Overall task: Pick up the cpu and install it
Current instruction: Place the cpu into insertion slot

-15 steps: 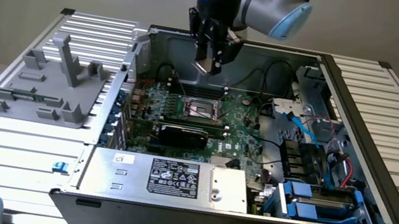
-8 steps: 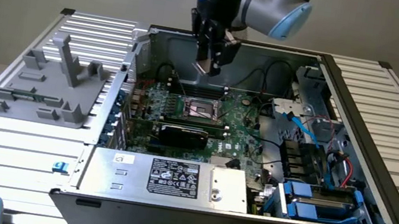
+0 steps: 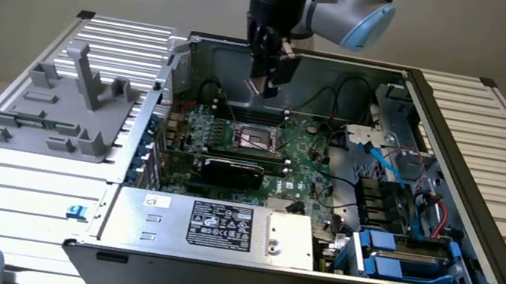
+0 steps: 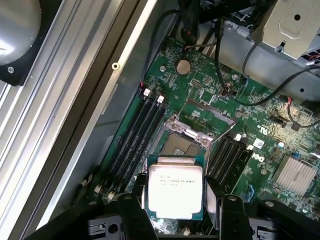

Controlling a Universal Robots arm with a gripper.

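The cpu [image 4: 175, 187], a flat square chip with a silver top and printed text, sits between the two black fingers [image 4: 136, 212] of my gripper [image 4: 176, 202], which is shut on it. In the exterior view the gripper [image 3: 267, 87] hangs inside the open computer case, above the motherboard [image 3: 305, 169], with the cpu [image 3: 267, 89] at its tip. The socket [image 4: 184, 142] lies open below and a little ahead of the chip, its metal frame raised. From outside, the socket [image 3: 256, 139] is straight beneath the gripper.
Memory slots [image 4: 137, 132] flank the socket on both sides. A black card [image 3: 231, 171] lies just in front of it, then the power supply [image 3: 209, 227]. Cables and drive bays [image 3: 405, 212] crowd the exterior view's right. A grey fixture [image 3: 65, 112] stands outside the case.
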